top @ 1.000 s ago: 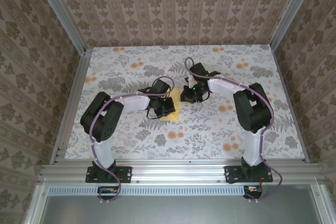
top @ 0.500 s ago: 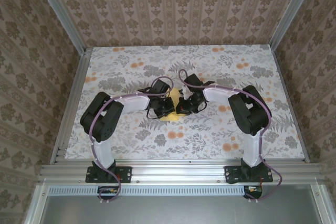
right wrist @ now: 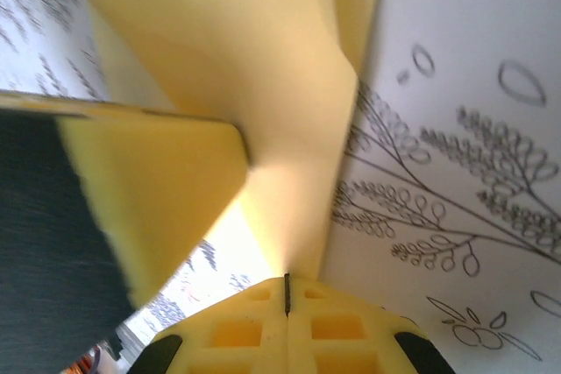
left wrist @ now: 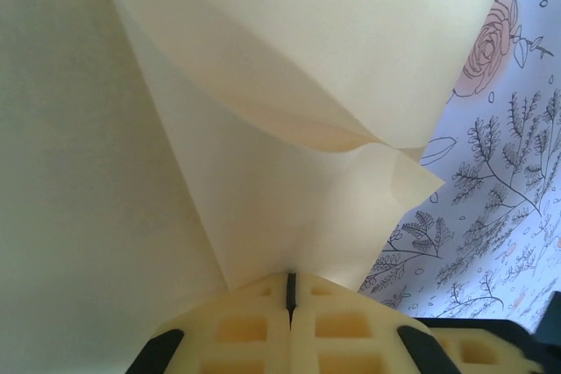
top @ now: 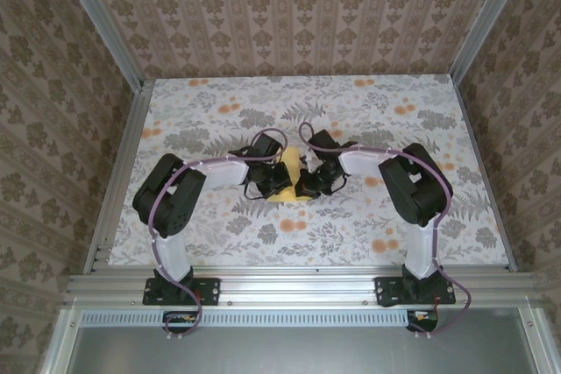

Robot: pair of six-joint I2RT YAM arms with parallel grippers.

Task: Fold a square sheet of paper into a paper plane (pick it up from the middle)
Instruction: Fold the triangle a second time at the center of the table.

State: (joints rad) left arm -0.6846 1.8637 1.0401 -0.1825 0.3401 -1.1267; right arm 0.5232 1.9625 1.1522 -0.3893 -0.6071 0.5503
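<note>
Our left gripper [left wrist: 289, 279] has its two pale foam fingers pressed flat together, with only a thin dark seam between them. The square sheet of paper [left wrist: 263, 85] rises straight out of that seam, so it is pinched there. From the pinch the sheet fans away in folded layers, one flap curling over another and ending in a soft point at the right of the left wrist view.

Our right gripper [right wrist: 287, 285] is closed just as tightly, finger against finger, and a yellow fold of the same sheet runs down into its seam. Close against the left side of that fold we see a yellow foam block [right wrist: 153, 190] on a dark mount.

From above, we see the two grippers meeting tip to tip near the middle of the flower-printed table [top: 394, 216]. The yellow sheet lies between them, a little of it showing on their far side and a little on their near side. We cannot tell whether it is touching the table. Both arms bend inward from their bases at the near edge.
</note>
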